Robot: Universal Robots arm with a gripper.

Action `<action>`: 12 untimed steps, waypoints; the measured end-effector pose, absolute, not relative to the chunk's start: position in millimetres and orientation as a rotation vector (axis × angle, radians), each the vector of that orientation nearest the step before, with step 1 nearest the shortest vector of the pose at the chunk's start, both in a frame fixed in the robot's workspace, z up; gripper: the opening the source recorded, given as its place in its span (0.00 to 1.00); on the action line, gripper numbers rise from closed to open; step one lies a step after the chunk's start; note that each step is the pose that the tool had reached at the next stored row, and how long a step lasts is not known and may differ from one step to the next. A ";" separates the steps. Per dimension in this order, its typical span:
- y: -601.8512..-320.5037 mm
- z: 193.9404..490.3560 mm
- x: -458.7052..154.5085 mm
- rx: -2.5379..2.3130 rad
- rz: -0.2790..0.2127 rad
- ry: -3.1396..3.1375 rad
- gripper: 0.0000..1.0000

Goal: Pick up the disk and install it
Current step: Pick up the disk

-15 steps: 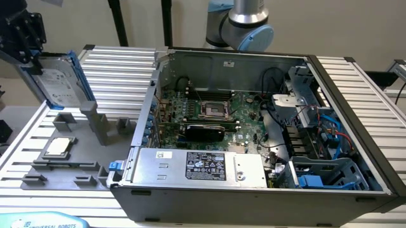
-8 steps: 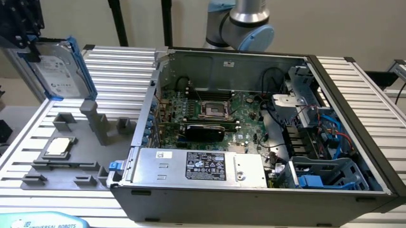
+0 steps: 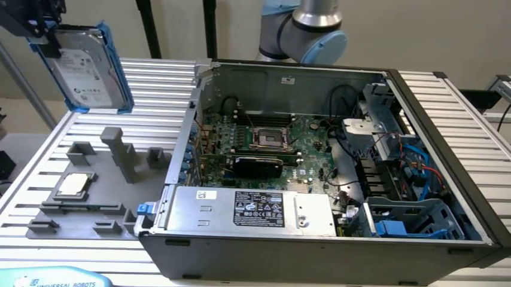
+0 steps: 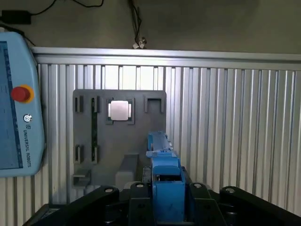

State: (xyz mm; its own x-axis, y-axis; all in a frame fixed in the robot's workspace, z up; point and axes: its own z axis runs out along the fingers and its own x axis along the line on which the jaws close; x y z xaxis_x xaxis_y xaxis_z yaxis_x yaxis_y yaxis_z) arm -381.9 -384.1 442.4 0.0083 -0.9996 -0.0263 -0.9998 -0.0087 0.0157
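We see the jaws clamped on the disk [image 3: 90, 72], upright above the worktop [image 3: 160, 78] near the open case [image 3: 319, 257].

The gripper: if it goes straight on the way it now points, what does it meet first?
Probably the grey holder plate on the table, below it. The gripper carries the disk, whose lower edge would touch first. Depth is unclear, so the exact spot is uncertain.

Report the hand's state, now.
Hand: closed, holding the disk on edge by its blue carrier frame.
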 end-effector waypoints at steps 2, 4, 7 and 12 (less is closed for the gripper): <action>-384.2 451.3 -372.9 -2.225 0.051 2.206 0.33; -384.6 460.4 -363.8 -2.225 0.054 2.205 0.33; -385.9 471.1 -349.9 -2.224 0.058 2.203 0.33; -389.8 481.2 -327.4 -2.221 0.065 2.200 0.33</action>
